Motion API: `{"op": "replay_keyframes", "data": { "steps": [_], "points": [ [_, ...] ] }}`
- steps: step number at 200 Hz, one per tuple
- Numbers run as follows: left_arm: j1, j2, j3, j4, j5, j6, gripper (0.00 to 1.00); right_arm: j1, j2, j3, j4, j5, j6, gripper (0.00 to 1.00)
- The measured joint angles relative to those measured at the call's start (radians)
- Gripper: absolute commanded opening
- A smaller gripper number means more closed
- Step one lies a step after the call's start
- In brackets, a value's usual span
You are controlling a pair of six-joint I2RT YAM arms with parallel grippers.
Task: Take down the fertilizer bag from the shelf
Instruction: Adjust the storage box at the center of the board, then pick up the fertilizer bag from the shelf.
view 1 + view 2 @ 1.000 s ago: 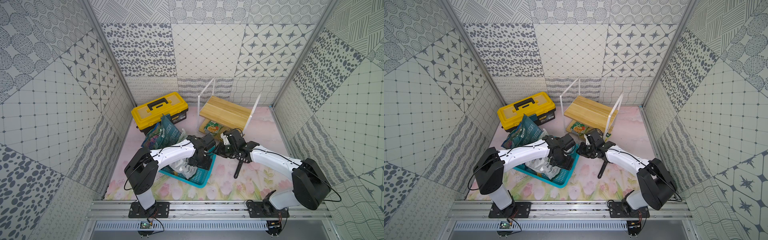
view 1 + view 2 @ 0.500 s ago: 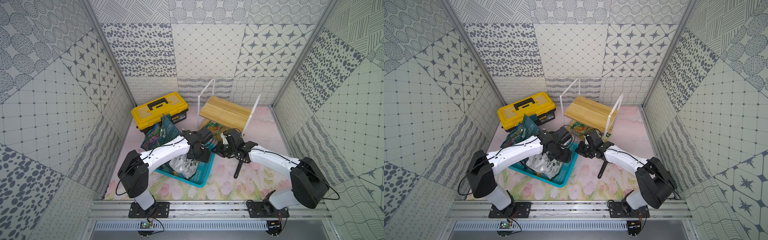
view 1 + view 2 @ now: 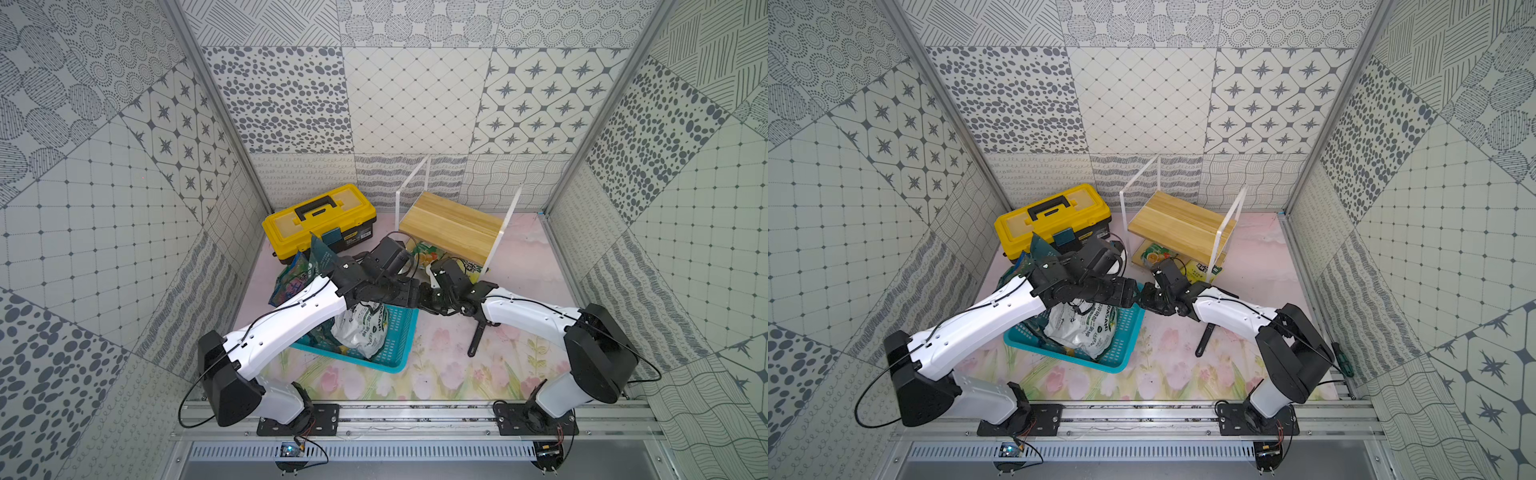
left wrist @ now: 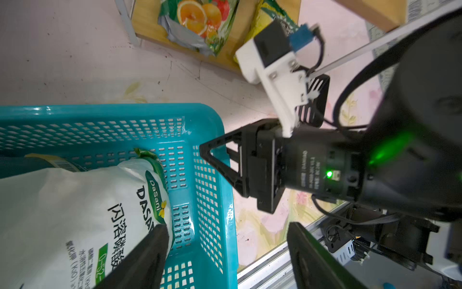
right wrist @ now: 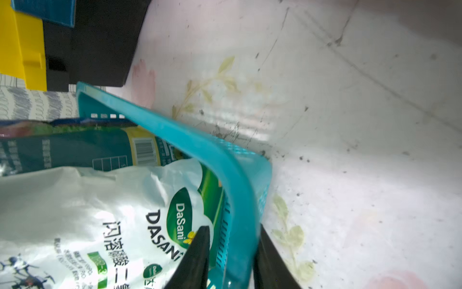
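Left gripper [image 4: 225, 230] hangs released, right gripper [image 5: 232, 227] stands parted astride the basket [image 4: 100, 110] wall; the bag [image 4: 197, 22] on the shelf [image 3: 453, 226] looks limp and slick: pinch its near edge.

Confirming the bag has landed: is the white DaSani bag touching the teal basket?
Touching. The left wrist view shows the white DaSani bag lying inside the teal basket, its top edge pressed against the perforated wall.
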Motion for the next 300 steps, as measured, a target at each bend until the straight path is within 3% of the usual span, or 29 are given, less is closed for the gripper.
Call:
{"op": "replay_keyframes", "data": {
  "steps": [44, 103, 205, 300],
  "points": [
    [0.0, -0.099, -0.05, 0.086, -0.026, -0.002, 0.84, -0.006, -0.074, 0.046, -0.112, 0.113, -0.117, 0.57],
    [0.0, -0.22, -0.194, 0.245, -0.041, -0.002, 0.85, -0.031, -0.068, 0.047, -0.108, 0.334, -0.088, 0.58],
    [0.0, -0.324, -0.329, 0.375, -0.053, 0.025, 0.88, -0.027, 0.157, -0.093, 0.415, 0.558, 0.171, 0.51],
    [0.0, -0.384, -0.412, 0.405, -0.059, 0.052, 0.9, 0.008, 0.301, -0.136, 0.798, 0.767, 0.234, 0.51]
  ]
}}
